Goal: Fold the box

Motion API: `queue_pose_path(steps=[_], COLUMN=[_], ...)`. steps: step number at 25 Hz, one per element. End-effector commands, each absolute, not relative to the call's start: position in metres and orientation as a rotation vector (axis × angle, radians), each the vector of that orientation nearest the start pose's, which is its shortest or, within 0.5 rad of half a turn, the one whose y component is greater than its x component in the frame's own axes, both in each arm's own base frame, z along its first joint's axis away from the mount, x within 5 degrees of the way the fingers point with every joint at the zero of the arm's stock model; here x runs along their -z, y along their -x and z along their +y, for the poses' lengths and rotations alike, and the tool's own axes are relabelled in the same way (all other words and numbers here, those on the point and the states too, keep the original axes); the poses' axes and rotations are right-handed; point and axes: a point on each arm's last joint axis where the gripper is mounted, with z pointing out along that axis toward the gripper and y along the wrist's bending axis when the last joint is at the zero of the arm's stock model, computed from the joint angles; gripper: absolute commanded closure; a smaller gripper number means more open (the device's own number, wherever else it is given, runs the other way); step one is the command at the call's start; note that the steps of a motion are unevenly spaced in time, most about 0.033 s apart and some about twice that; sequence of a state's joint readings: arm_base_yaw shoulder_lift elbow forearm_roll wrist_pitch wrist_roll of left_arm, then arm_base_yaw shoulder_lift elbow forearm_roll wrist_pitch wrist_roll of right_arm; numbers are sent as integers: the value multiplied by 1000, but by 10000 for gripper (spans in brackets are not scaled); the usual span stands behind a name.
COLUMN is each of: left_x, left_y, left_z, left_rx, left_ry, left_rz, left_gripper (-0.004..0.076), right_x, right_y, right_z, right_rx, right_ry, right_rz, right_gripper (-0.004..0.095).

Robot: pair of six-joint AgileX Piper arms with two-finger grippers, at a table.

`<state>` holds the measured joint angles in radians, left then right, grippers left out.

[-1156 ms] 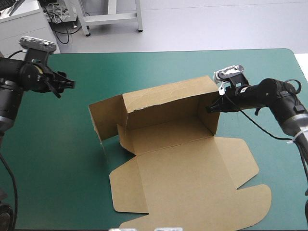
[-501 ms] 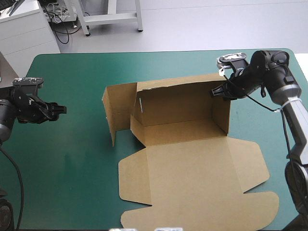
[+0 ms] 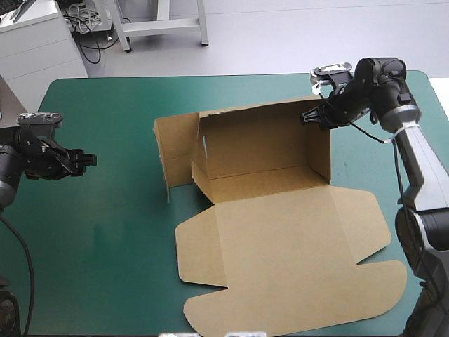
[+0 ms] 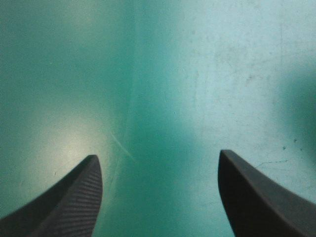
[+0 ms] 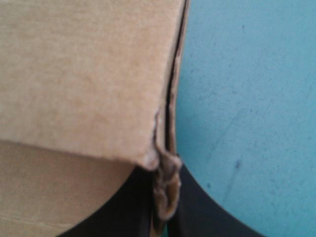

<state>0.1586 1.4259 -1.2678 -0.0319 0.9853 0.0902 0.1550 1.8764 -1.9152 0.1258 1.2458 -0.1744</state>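
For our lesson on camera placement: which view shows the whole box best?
The high view: the box shows entire, rear walls raised, lid flat. The right wrist view shows only one upper corner, pinched in the right hand. The left wrist view shows none of it, just teal-green cover ahead of the open left hand.

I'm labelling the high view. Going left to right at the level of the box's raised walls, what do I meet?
Left gripper, open → left flap → back wall → right gripper, shut on that wall's corner.
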Motion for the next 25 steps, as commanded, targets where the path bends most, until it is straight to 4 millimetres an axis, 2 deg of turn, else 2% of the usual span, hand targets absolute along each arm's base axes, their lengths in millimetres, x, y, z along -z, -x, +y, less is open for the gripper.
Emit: queue_pose_path(steps=[1,5,8,14,16,20,23,25], left_x=[-352,-352,-352,-352,-352,-353,-354,-354], left_y=[-287,-287,-286,-286,-286,-288,-289,-289], left_z=[42,42,42,42,42,42,41,41], left_rx=[-47,-46,-46,-45,-45,-55,-32,-33], left_ry=[105,105,105,105,102,90,97,93], left_rz=[2532,2537,2539,2543,2548,2515,2510,2509], left_gripper=[251,251,251,253,253,253,253,253], right_x=[-372,-364,-360,-359,-364,-384,-392,-395], right_y=[-406,-426,-440,-459,-459,-445,-437,-433], right_z=[74,77,79,80,81,83,83,90], right_rx=[-173,-170,-167,-133,-135,-205,-197,-205], right_ry=[416,413,399,408,413,399,377,354], right_rz=[2578,2552,2501,2333,2318,2396,2445,2446], right_gripper=[835,584,439,276,219,199,199,199])
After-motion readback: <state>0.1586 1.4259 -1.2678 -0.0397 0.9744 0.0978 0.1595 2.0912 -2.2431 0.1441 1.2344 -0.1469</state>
